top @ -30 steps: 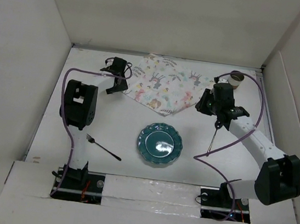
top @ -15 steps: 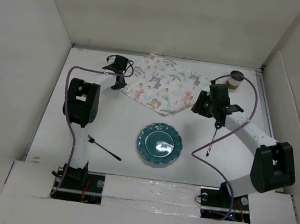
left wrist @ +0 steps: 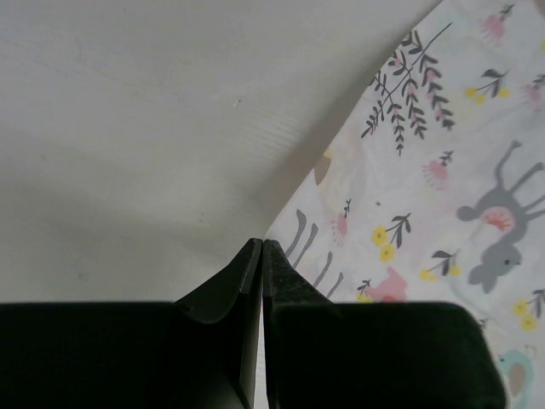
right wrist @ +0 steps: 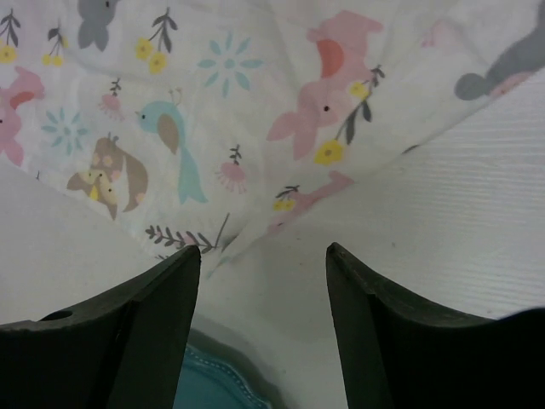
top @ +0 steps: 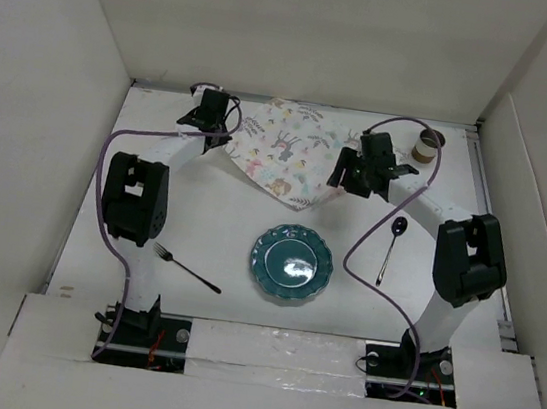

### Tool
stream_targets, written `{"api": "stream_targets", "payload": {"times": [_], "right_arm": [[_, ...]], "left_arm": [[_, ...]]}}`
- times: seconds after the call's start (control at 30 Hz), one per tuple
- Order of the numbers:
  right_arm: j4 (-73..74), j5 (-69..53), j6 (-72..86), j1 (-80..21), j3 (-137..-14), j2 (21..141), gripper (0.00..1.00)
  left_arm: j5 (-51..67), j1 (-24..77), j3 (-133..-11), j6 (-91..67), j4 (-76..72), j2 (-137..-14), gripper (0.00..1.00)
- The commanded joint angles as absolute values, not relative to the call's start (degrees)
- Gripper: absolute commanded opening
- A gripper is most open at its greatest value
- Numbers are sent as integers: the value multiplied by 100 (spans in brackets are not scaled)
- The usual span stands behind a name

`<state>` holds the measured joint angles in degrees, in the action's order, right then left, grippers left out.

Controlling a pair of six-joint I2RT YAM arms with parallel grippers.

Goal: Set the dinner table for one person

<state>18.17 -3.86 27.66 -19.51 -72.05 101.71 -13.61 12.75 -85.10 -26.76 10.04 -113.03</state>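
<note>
My left gripper [left wrist: 262, 246] is shut at the placemat's [left wrist: 443, 179] corner, and the cloth runs rightward from its tips toward my right gripper [right wrist: 261, 252], which is spread wide just short of the opposite edge.

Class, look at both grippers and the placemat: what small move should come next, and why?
Probably lower and close the right gripper on the placemat corner below its open jaws; the left gripper seems shut on the opposite corner.

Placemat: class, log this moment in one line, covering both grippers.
left gripper: shut at placemat corner, grip unclear | right gripper: open over placemat edge | plate, fork, spoon: on dinner table
</note>
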Motion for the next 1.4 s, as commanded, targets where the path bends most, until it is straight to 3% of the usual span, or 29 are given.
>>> {"api": "stream_targets", "payload": {"times": [0.0,0.2,0.47,0.53,0.7,0.77,0.8,1.13,1.37], "right_arm": [[2021,-281,2865,-2206,-7541,10309,66],[2434,-229,2979,-2514,-8024,10889,59],[2742,-194,3225,-2847,-8332,11267,58],[2672,-132,3313,-2848,-8227,11233,51],[2567,307,3507,-2795,-7963,10917,21],[2566,492,3533,-2743,-7875,10829,3],[2566,553,3533,-2742,-7840,10785,0],[2557,1247,3086,-2435,-7523,8950,0],[3119,1617,2374,-1969,-8410,7313,0]], "left_arm": [[-1327,1283,-8403,-2593,738,-10758,0],[-1257,1283,-8235,-2566,633,-10547,0],[-1143,1283,-8121,-2584,571,-10424,0],[-1143,1283,-8130,-2575,580,-10389,0],[-1125,1283,-8182,-2531,606,-10292,0],[-1116,1283,-8200,-2523,615,-10248,0],[-1116,1283,-8218,-2531,615,-10231,0],[-1134,1283,-8771,-2487,888,-9555,0],[-993,1283,-9492,-2689,1134,-8465,0]]}}
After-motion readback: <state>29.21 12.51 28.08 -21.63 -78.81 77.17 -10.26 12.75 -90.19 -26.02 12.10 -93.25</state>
